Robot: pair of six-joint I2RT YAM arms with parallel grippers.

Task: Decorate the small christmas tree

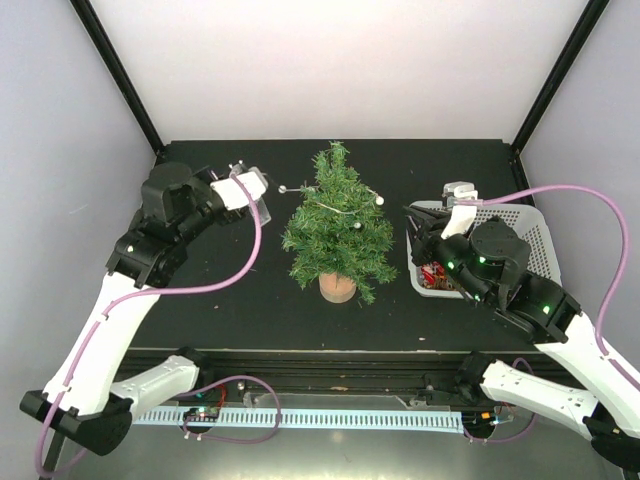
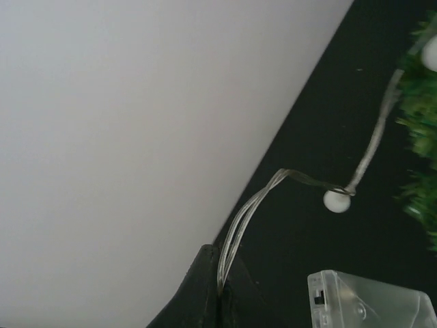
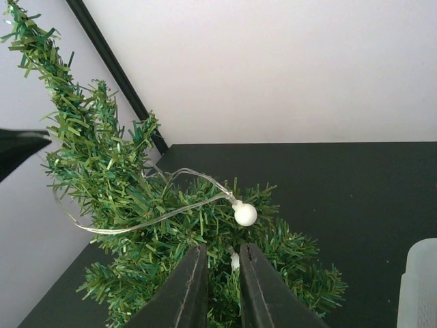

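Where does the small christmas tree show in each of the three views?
Top external: the small christmas tree stands at centre.
Left wrist: only its branch tips, at the right edge.
Right wrist: the tree fills the left and lower centre.
Shared landmark: the white-bulb light string draped on it, seen in all three.

Black table (image 1: 230, 320); white back wall (image 1: 340, 60); pale side walls (image 1: 50, 150); black corner posts (image 1: 115, 70); even, diffuse light.

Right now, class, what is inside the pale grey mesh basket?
Small red pieces show at the basket's near left corner; the black right arm hides much of the rest.
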